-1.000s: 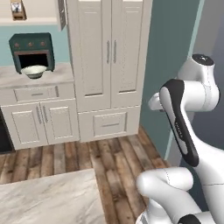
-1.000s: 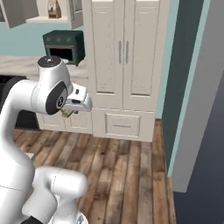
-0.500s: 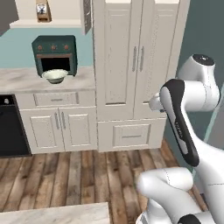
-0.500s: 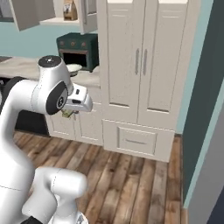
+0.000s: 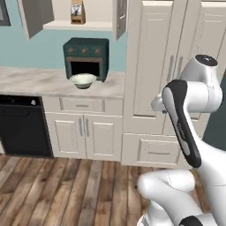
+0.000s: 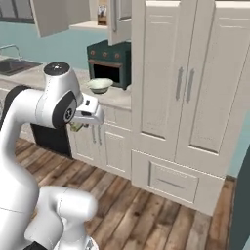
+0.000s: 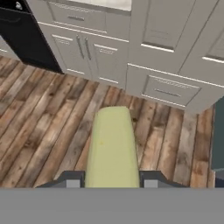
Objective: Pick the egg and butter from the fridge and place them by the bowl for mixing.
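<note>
Kitchen bench [image 5: 39, 81] is carrying the bowl [image 5: 83, 80], well ahead of the tool [image 7: 112, 181]. Tool is clamping a pale yellow butter stick [image 7: 111, 148] across its near end. Butter is probably soft and slippery; gripping mid-length with light pressure looks safer.

Pale yellow butter [image 7: 112, 148], cream-white bowl [image 5: 83, 80]

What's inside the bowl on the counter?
The bowl sits on the counter in front of the green toaster oven. Its inside looks pale and plain, but the rim hides the bottom, so I can't tell whether anything lies in it.
</note>
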